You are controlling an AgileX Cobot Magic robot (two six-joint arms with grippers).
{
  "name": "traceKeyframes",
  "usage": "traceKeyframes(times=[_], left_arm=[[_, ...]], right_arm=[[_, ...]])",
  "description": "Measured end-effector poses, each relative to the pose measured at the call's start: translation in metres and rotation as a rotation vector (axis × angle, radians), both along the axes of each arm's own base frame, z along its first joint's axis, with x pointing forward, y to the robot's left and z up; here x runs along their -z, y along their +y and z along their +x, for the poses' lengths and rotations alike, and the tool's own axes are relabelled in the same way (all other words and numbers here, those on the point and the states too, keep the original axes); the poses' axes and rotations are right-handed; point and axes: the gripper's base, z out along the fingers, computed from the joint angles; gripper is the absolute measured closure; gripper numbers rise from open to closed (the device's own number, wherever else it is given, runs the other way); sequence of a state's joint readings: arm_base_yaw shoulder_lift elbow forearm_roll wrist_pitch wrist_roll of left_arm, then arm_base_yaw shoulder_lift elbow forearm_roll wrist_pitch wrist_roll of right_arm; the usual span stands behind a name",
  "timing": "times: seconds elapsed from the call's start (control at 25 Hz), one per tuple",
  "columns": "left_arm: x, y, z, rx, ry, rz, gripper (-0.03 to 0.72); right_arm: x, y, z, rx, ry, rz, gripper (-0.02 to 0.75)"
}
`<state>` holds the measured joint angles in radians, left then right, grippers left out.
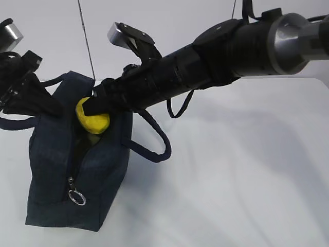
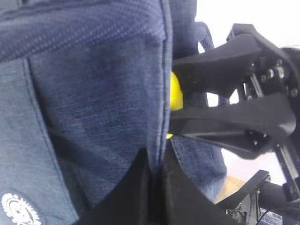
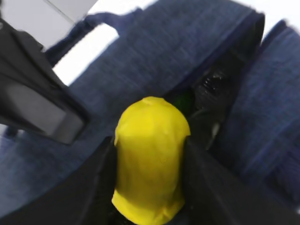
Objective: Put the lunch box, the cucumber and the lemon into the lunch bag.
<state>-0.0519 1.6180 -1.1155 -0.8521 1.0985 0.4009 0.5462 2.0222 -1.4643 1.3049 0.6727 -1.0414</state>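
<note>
Lemon [image 3: 151,161] clamped in right fingers [image 3: 96,185]; left fingers [image 2: 140,187], together, pinch bag [image 2: 93,93]

No legible text (logo blurred)

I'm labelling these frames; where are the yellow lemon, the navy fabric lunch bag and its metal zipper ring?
Yellow oval lemon [image 3: 151,159]: right wrist view, middle of its skin.
Navy fabric lunch bag [image 1: 51,149]: exterior view, side panel.
Metal zipper ring [image 1: 77,197]: exterior view, ring's rim.

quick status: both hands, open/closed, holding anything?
Left hand: closed, pinching the lunch bag fabric at its edge.
Right hand: closed on the lemon, over the bag's opening.
</note>
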Motion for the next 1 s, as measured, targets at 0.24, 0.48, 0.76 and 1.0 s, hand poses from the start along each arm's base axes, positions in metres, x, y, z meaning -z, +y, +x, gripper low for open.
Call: traceKeyframes(times=[0.24, 0.48, 0.76, 1.0], left_arm=[[-0.001, -0.001, 0.0, 0.006, -0.005, -0.021, 0.69], [-0.002, -0.002, 0.0, 0.007, -0.008, -0.026, 0.69], [-0.002, -0.002, 0.0, 0.006, -0.008, -0.028, 0.69], [-0.001, -0.001, 0.0, 0.012, -0.009, -0.019, 0.69]], right_arm=[[0.011, 0.002, 0.002, -0.019, -0.007, -0.002, 0.421], [0.011, 0.003, 0.001, -0.059, -0.038, 0.0, 0.306], [0.007, 0.005, -0.003, -0.139, -0.059, -0.014, 0.286], [-0.018, 0.005, -0.003, -0.25, -0.097, -0.059, 0.285]])
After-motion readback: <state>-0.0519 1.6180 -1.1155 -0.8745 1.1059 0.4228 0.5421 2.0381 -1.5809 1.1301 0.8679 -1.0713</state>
